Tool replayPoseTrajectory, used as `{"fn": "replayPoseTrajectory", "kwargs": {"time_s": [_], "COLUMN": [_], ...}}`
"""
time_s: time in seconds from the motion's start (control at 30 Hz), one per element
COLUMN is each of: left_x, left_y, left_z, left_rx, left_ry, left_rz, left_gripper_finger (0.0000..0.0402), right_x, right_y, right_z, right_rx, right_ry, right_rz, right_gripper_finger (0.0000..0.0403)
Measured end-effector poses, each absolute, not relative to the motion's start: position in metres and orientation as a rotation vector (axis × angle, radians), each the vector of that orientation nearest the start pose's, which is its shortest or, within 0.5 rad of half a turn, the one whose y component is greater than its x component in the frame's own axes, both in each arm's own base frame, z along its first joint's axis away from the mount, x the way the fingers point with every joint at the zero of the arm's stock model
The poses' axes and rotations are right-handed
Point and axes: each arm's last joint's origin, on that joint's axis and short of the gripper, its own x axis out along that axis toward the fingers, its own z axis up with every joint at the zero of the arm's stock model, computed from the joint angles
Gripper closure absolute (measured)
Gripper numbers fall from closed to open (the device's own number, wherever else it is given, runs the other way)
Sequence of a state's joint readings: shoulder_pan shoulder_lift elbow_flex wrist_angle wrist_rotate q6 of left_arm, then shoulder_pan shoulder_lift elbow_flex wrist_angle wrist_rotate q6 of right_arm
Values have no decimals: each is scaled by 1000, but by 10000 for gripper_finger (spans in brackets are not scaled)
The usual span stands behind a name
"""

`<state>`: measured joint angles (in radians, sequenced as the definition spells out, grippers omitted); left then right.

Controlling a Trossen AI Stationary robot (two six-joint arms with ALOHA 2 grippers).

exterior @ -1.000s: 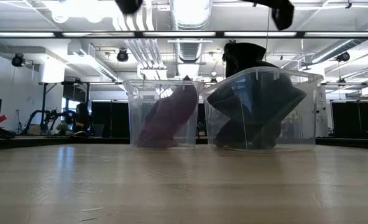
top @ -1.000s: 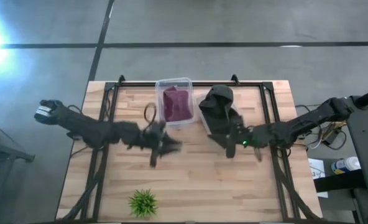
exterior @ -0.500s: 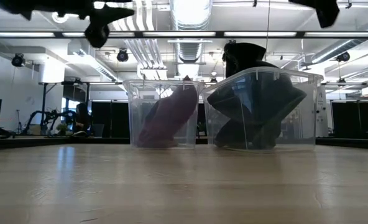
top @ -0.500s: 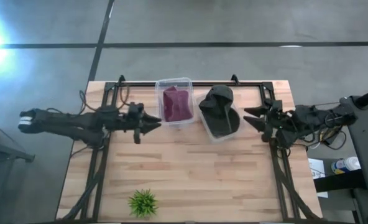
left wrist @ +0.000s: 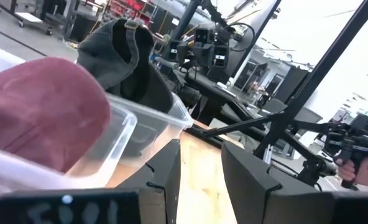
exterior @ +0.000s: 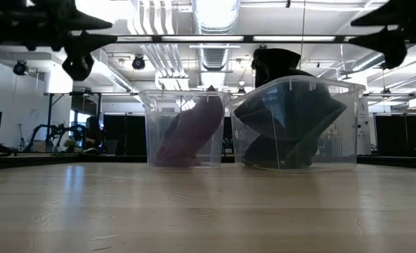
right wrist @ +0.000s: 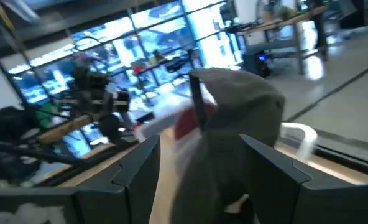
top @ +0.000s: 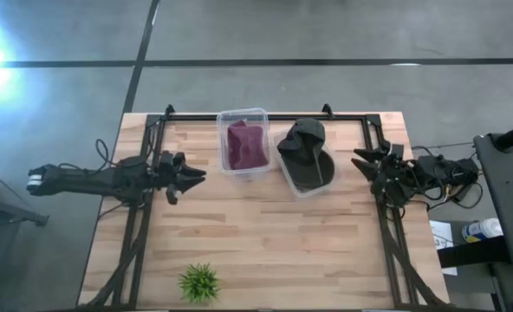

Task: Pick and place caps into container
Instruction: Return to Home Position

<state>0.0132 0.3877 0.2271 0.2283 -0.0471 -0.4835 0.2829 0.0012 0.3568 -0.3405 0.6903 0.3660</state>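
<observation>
I have two clear tubs side by side at the far edge of the table [top: 265, 234]. The left tub [top: 242, 111] holds the maroon cap [top: 246, 146], which sits wholly inside the walls and, in the low view, leans against one side. The right tub [top: 304, 194] is filled with the dark caps [top: 307, 163]. One crown [exterior: 277, 60] rises above the rim at the far side.

I cannot separate the dark caps inside that tub. Through the wall they read as one dark mass, and from above the upper one hides whatever lies under it.

The left gripper [top: 196, 173] hangs over the table's left side, well apart from the left tub, its fingers spread with nothing between them. The right gripper [top: 361, 163] is over the right edge, also spread and empty.

In the low view both grippers are dark shapes cut off at the top corners. A small plant [top: 199, 282] stands near the front edge, well apart from the tubs
</observation>
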Motion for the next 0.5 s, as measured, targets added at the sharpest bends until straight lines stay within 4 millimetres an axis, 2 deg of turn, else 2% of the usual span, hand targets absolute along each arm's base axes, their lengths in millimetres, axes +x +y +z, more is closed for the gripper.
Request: {"fn": "replayPoseTrajectory", "kwargs": {"time_s": [0.17,0.27,0.37,0.5], "left_x": [119,117,115,114], "left_y": [3,4,4,4], "left_z": [205,190,182,179], "left_rx": [-496,-494,-493,-514], "left_ry": [-60,-49,-78,-105], "left_rz": [63,94,92,86], "left_gripper_finger": [291,291,291,291], "right_x": [61,62,63,65], "right_y": [-2,-4,-5,-5], "right_z": [240,236,231,228], "right_rx": [359,330,309,300], "right_ry": [-34,-17,-13,0], "right_rz": [-450,-540,-620,-621], "right_gripper_finger": [197,197,197,197]}}
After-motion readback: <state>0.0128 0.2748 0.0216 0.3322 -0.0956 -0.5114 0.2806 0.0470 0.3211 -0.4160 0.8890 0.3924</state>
